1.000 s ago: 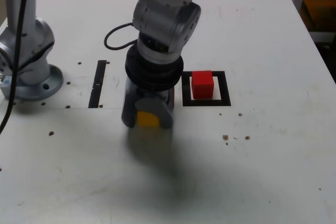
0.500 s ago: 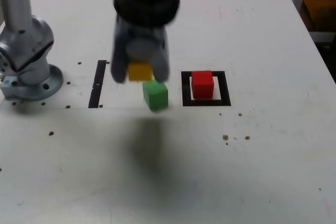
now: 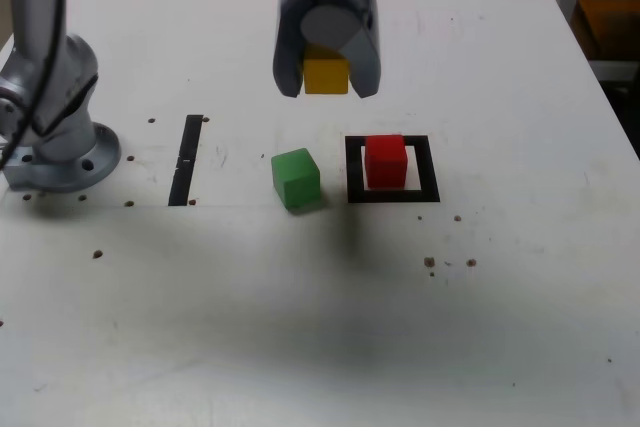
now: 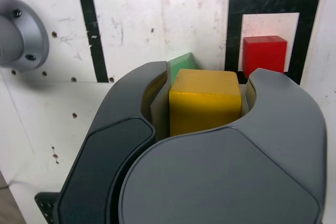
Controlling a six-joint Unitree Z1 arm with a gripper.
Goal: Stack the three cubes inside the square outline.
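Note:
My gripper (image 3: pixel 326 75) hangs well above the table, shut on the yellow cube (image 3: pixel 325 74), which also fills the space between the jaws in the wrist view (image 4: pixel 205 100). The red cube (image 3: pixel 385 160) sits inside the square outline (image 3: pixel 392 194) of black tape, seen too in the wrist view (image 4: pixel 264 55) within the frame (image 4: pixel 233 40). The green cube (image 3: pixel 296 178) rests on the table just to the exterior view's left of the outline; only a corner of it (image 4: pixel 182 62) shows past the jaws in the wrist view. The held cube is above and between the green and red cubes.
The arm's grey base (image 3: pixel 55 117) stands at the exterior view's left edge. A straight black tape strip (image 3: pixel 186 157) lies between the base and the green cube. Small dark specks (image 3: pixel 430 262) dot the white table. The table's right edge borders a dark floor.
The gripper has risen from the table with the yellow cube and shifted toward the exterior view's right. The green cube, hidden under the arm a second ago, now shows.

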